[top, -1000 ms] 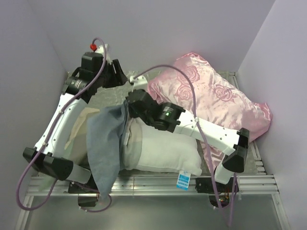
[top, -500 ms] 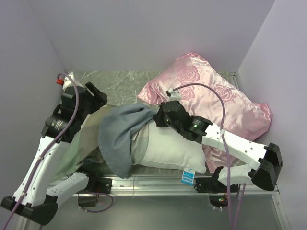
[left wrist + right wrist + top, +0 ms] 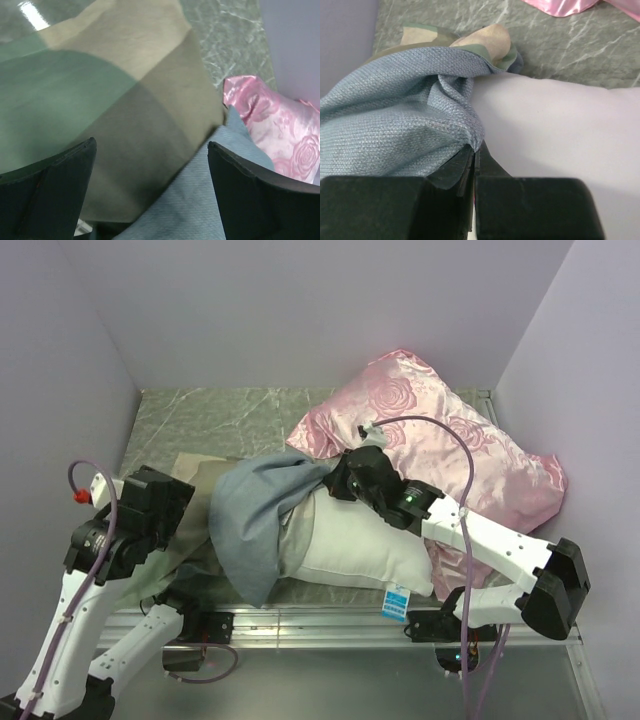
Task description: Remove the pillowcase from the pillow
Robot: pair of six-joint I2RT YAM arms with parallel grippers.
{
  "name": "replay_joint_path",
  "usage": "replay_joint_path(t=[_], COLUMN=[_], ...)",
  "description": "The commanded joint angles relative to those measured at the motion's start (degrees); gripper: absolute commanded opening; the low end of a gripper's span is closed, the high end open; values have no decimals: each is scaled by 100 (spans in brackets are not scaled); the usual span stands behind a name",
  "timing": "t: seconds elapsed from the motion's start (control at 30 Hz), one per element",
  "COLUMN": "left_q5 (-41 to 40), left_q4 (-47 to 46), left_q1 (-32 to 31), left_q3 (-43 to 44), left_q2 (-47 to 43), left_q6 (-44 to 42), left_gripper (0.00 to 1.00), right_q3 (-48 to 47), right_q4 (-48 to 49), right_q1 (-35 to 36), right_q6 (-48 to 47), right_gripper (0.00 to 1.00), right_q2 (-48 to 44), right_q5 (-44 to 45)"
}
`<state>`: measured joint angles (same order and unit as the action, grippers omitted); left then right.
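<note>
right wrist view shows the right hand [image 3: 474, 150] pinching the pillowcase [image 3: 390, 120], the left hand [image 3: 151, 150] spread wide.

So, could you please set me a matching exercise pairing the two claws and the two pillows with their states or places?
Things:
1. left claw
2. right claw
3. pink rose-patterned pillow
4. white pillow

States or places:
A. shut on the pillowcase
B. at the far right of the table
C. open, holding nothing
D. pillowcase bunched over one end

Pairs: 1-C; 2-A; 3-B; 4-D
</note>
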<state>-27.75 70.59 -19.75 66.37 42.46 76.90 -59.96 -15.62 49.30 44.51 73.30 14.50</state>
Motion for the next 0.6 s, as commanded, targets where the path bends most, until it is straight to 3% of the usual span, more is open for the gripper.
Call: replay_joint_path(t=[0.0,0.13,0.27,0.5,0.57], left_q5=[48,410,471,877,702], left_q4=[799,703,790,711,711], left_q1=[-3,-3,-3,-3,-3], left_q3=[-159,-572,-318,-704,-591], left_q2=[-97,-501,-168,8,17], left_q6=[1159,1678,1618,1731,1688], left_gripper=[99,99,99,99,88], right_q3=[117,73,-103,-226,-200], right_q4=[94,77,-81,-64,-12], right_q1=[-193,-228,-298,-351,-360], right_q6=[66,66,-21,-13,5], right_gripper=[0,0,0,0,0], right_q2=[-193,-237,-211,-114,-123], right_q5=[299,316,378,237,159])
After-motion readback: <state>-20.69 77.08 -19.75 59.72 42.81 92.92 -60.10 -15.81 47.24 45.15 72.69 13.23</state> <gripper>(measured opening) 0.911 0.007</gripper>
